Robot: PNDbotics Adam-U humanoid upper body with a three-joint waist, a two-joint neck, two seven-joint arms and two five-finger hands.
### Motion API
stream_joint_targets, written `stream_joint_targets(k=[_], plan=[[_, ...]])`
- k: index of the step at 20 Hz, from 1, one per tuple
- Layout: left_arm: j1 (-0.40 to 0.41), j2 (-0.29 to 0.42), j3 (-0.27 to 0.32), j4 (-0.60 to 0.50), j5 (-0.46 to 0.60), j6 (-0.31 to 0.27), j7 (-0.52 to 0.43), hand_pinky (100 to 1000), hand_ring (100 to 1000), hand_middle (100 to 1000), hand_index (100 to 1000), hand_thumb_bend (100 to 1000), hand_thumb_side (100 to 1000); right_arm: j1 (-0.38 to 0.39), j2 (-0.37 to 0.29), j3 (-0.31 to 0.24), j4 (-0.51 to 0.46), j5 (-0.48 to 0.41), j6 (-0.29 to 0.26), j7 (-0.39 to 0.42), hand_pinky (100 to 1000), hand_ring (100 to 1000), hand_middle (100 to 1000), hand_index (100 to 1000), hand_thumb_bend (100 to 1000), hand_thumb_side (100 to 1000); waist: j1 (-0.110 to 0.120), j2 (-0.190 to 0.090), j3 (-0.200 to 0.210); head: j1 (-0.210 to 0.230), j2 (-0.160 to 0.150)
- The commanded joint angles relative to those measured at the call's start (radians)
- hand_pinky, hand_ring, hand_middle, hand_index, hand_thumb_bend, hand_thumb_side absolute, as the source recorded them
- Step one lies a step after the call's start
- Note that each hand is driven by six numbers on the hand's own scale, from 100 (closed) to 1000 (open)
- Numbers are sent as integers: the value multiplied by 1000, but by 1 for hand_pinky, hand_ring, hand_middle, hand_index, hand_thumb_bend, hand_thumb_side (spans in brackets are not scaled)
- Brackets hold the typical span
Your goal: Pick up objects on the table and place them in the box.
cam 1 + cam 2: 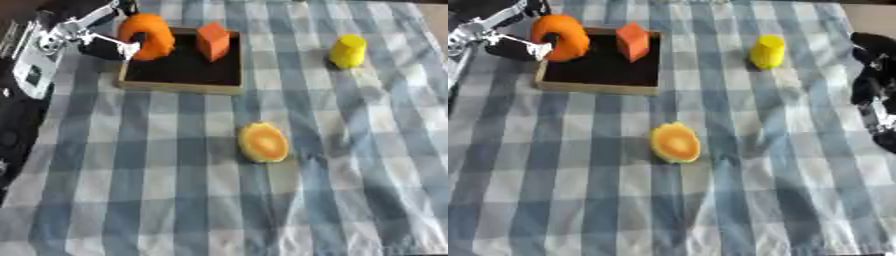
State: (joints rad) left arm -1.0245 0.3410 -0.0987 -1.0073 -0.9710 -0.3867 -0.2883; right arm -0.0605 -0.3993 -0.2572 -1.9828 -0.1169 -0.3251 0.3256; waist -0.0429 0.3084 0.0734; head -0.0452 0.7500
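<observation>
A cloth (350, 200) with blue, grey and white checks covers the whole table, and it lies a little wrinkled on the right side.

Nearest to the camera, close to the middle of the cloth, lies an orange half (263, 142) — its cut face, orange with a yellow rim, is turned up and toward the viewer. It lies alone, well apart from the other things.

At the right edge, seen only in the right eye view, the right hand (875, 95) shows as a dark shape over the cloth. I cannot tell how its fingers stand, and it touches none of the objects.

Farther back, on the right, a yellow cylinder (348, 50) stands upright on the cloth, well apart from the box.

At the far left is the box (179, 85), a shallow wooden tray with a dark floor. Inside it, near the far wall, an orange block (213, 41) stands flat on a face. At the far left corner of the box is an orange ring (149, 36), upright, with its dark hole turned to the left. The left hand (87, 37) comes in from the upper left — its silver fingers (116, 42) reach to the ring and hold it at its left side, over the box wall. I cannot tell if the ring's lower edge rests on the floor of the box.
</observation>
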Motion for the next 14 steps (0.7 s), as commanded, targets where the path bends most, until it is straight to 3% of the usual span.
stream_joint_targets(k=[1, 9, 14], plan=[[-39, -12, 32, 24, -24, 7, 43, 644, 690, 573, 563, 100, 255, -4, -10, -3, -17, -4, -1, 4, 1000, 1000, 330, 897, 100, 470, -9, -15, -5, 5, -15], [-63, -39, 70, 63, -55, 19, 109, 643, 690, 574, 563, 100, 262, -6, 0, 0, -17, 1, 7, 15, 1000, 1000, 327, 898, 100, 470, -10, -8, -7, 6, -21], [-74, -35, 79, 75, -102, 15, 150, 654, 697, 581, 571, 100, 212, -5, 3, 1, -17, 5, 8, 20, 1000, 1000, 326, 898, 100, 470, -10, -5, -8, 5, -22]])
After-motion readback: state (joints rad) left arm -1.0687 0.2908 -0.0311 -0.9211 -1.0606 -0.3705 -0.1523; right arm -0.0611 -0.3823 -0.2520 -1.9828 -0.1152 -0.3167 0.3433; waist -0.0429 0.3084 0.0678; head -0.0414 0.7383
